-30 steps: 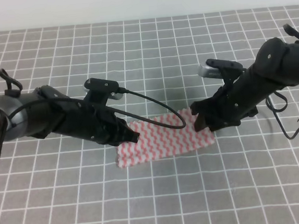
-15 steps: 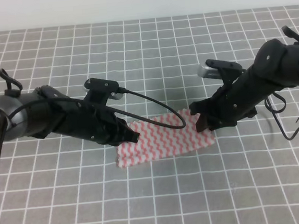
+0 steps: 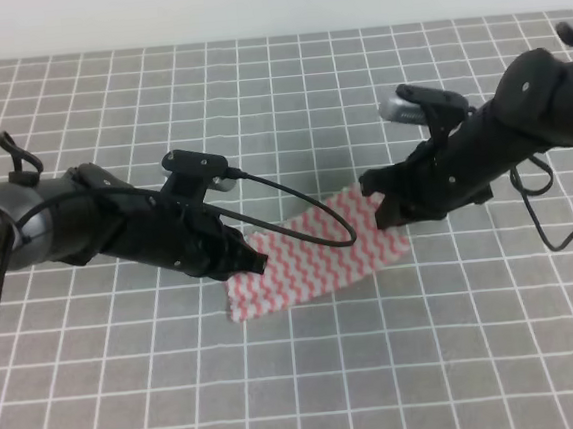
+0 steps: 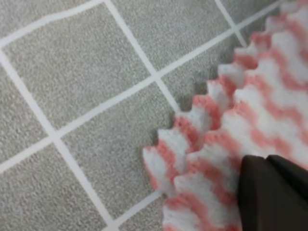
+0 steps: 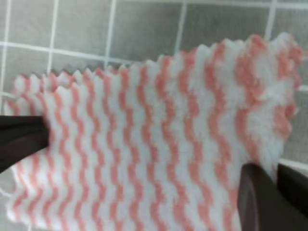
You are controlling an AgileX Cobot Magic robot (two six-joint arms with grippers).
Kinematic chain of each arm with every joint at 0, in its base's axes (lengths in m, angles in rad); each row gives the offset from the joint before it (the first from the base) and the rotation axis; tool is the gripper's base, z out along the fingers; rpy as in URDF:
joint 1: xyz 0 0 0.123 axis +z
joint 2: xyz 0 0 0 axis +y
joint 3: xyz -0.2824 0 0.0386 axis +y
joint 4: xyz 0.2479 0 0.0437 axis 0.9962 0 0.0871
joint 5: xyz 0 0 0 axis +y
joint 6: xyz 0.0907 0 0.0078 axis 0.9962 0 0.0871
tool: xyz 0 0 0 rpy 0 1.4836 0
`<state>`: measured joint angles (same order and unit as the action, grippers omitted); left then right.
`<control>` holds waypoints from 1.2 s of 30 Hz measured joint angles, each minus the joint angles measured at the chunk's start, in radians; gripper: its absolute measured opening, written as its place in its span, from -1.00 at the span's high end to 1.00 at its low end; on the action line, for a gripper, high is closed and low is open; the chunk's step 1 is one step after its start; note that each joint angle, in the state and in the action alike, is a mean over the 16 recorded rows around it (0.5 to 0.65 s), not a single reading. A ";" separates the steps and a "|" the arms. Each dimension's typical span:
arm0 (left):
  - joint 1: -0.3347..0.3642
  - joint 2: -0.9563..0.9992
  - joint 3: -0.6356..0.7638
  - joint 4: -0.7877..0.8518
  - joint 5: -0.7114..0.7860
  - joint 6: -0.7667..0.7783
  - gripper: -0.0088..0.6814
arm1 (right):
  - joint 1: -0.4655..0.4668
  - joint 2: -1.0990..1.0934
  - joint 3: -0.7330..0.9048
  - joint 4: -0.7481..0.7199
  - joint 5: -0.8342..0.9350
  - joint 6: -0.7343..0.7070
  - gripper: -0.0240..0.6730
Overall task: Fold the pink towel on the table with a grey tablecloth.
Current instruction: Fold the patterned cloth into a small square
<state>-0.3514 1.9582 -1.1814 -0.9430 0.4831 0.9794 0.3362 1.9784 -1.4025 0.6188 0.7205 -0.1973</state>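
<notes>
The pink towel (image 3: 311, 261) lies as a long zigzag-striped strip in the middle of the table with a grey tablecloth (image 3: 276, 95). My left gripper (image 3: 255, 262) is shut on its left end, low on the cloth. In the left wrist view, two jagged layers of the pink towel (image 4: 226, 120) show beside a dark fingertip (image 4: 272, 192). My right gripper (image 3: 378, 207) is shut on the right end and holds that corner raised off the table. The right wrist view shows the pink towel (image 5: 159, 154) spreading away from a dark fingertip (image 5: 260, 197).
A black cable (image 3: 311, 204) loops from the left arm over the towel's far middle part. The right arm's cable (image 3: 559, 236) hangs at the right edge. A white wall (image 3: 268, 5) borders the far side of the table.
My right gripper has risen and moved slightly back, lifting the towel's right end off the table. The left gripper has stayed in place on the left end.
</notes>
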 joint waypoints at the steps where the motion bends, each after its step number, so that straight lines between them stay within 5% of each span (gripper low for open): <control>1: 0.000 0.000 0.000 0.000 0.001 0.000 0.97 | 0.003 -0.003 -0.001 0.003 0.001 -0.001 0.97; 18: 0.003 -0.011 -0.069 0.018 0.081 -0.018 0.97 | 0.126 -0.015 -0.002 0.066 -0.098 -0.023 0.97; 36: 0.060 -0.058 -0.086 0.131 0.263 -0.144 0.97 | 0.141 -0.015 -0.004 0.069 -0.111 -0.024 0.97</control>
<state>-0.2911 1.8999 -1.2669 -0.8115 0.7464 0.8359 0.4774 1.9631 -1.4064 0.6879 0.6097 -0.2215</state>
